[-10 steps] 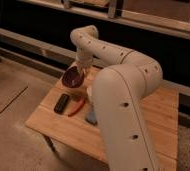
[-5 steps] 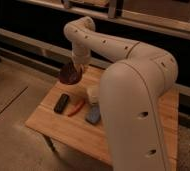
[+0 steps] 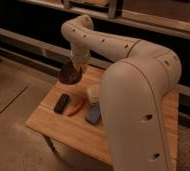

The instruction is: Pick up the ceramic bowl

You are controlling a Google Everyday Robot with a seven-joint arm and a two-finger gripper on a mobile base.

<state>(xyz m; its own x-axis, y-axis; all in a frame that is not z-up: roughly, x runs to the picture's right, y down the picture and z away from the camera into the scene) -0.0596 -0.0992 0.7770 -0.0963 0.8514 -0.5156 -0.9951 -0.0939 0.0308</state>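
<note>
Maroon ceramic bowl (image 3: 69, 74) tilted in gripper (image 3: 77, 69)

My arm (image 3: 133, 85): cream-white, smooth rounded shells | thick cylindrical links joined by bulbous elbows | small dark round holes dotted along the casing | gripper (image 3: 74, 70): darker, at the arm's narrow end, above the wooden table's (image 3: 63, 130) far-left corner

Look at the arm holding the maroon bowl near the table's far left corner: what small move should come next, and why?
Probably a short, steady lift straight up. The hand holds the ceramic bowl at its rim, tilted and well clear of the table. More height would keep it away from the black object and orange object below.
</note>
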